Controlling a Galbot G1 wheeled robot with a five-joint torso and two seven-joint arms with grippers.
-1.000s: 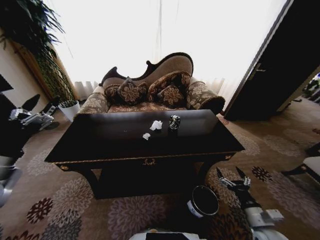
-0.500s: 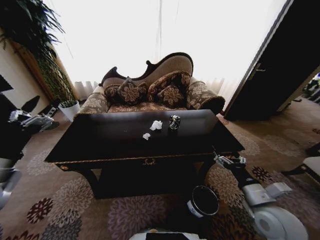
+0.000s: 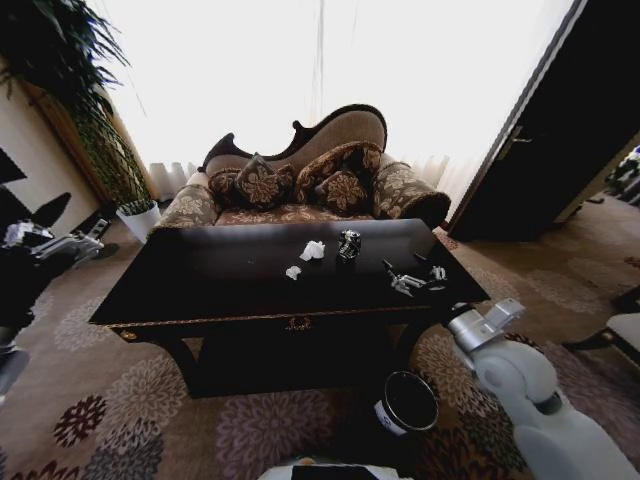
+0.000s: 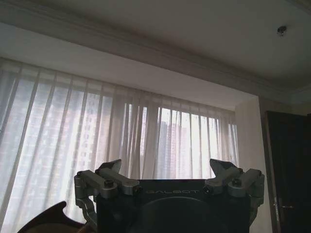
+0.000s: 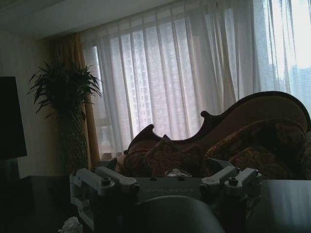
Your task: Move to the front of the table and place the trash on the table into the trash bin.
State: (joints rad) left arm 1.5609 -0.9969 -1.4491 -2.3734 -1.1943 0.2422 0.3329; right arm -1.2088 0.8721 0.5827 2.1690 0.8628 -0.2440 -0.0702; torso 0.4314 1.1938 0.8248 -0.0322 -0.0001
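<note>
We are losing the trash bin's (image 3: pixel 405 403) lower part behind our own body at the head view's bottom edge. Our right gripper's (image 5: pixel 165 187) body is hiding most of the can (image 5: pixel 177 173) in the right wrist view.

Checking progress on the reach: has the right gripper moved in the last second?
Yes. The right gripper has risen from beside the trash bin to above the table, near its right end, short of the can.

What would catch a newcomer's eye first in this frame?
The glossy black table fills the middle of the head view, with two white paper wads and a crushed can near its far edge. The right gripper hovers open over the table's right end, while the black trash bin stands on the carpet in front.
</note>
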